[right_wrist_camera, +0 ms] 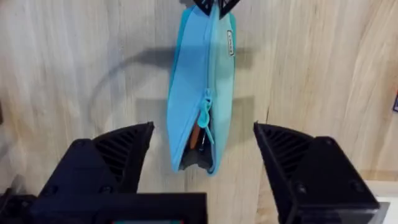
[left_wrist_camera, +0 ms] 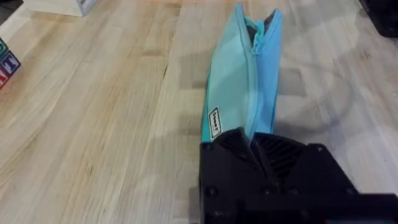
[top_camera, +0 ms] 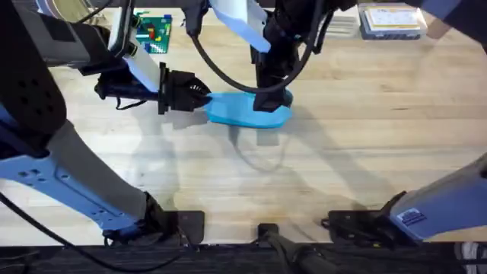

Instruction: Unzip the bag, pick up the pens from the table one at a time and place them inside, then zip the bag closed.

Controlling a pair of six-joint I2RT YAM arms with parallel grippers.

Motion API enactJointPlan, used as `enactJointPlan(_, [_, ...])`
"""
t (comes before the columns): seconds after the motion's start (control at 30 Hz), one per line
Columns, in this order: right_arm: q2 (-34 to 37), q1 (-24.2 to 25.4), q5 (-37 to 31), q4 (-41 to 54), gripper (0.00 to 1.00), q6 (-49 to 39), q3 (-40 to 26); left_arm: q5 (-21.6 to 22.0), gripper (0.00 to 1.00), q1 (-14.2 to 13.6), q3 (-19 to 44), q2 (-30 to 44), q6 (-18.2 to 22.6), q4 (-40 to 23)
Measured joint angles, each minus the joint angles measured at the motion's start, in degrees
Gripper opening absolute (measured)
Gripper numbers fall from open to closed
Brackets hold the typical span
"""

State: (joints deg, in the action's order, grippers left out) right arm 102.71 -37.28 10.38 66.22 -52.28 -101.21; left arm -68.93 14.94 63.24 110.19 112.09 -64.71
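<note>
Lying near the middle of the table, toward twelve o'clock from the arms' bases, the bag is stretching from nine to three o'clock in the overhead view. The left end effector is reaching in from nine o'clock and is clamping the bag's nine o'clock end; in the left wrist view its black fingers are pinching the fabric right at the zipper seam, beside a small label. The right end effector is hanging over the bag's three o'clock end, and in the right wrist view its two fingers are standing wide apart on either side of the bag without touching it. The zipper is running closed along most of the length, with its pull sitting a little short of that end, where the mouth is gaping open. An orange pen is showing inside that gap. A box of coloured blocks is sitting well apart from the bag, toward eleven o'clock.
</note>
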Motion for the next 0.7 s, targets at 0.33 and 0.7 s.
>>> enactJointPlan(0.33, [0.91, 0.32, 0.02, -0.23, 0.963, -0.04, 0.0, 0.0, 0.042, 0.0, 0.0, 0.0, 0.0, 0.0])
enactJointPlan(0.7, [3.81, 2.1, 1.3, -0.12, 0.966, 1.29, 0.0, 0.0, 0.042, 0.02, 0.0, 0.0, 0.0, 0.0])
